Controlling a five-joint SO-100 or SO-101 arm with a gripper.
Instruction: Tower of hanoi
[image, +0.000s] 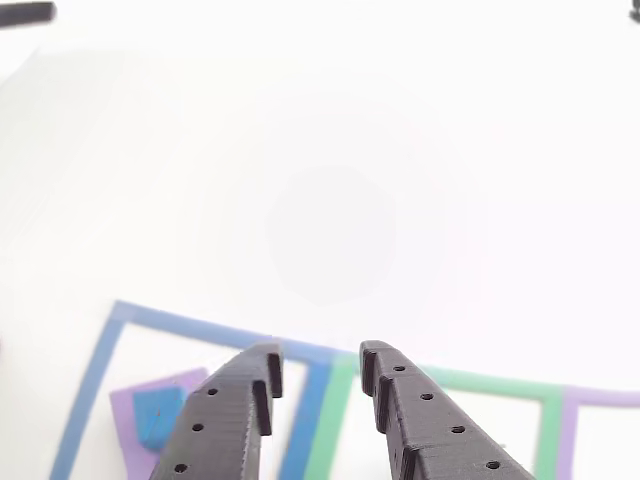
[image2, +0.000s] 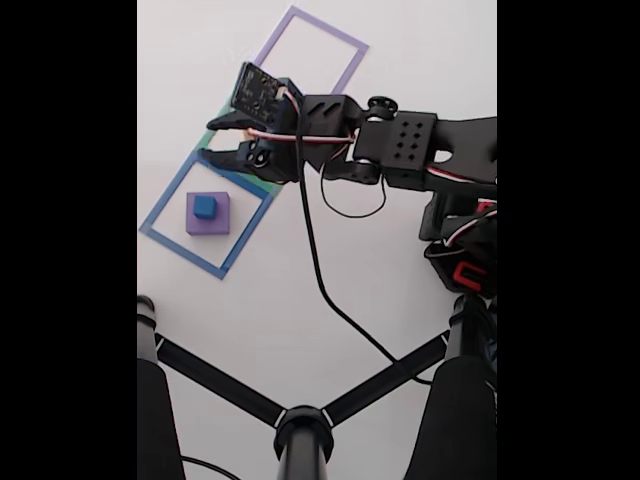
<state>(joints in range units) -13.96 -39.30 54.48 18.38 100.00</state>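
Black gripper (image: 318, 378) fingers fill the lower edge of the other view, jaws parted by a moderate gap and holding nothing. Left of them, the blue block (image: 157, 414) rests on the purple block (image: 135, 412) inside the blue outline (image: 92, 375), near the table's (image: 330, 180) left edge. In the fixed view the gripper (image2: 208, 138) hovers over the green outline (image2: 212, 134), right of the stack.
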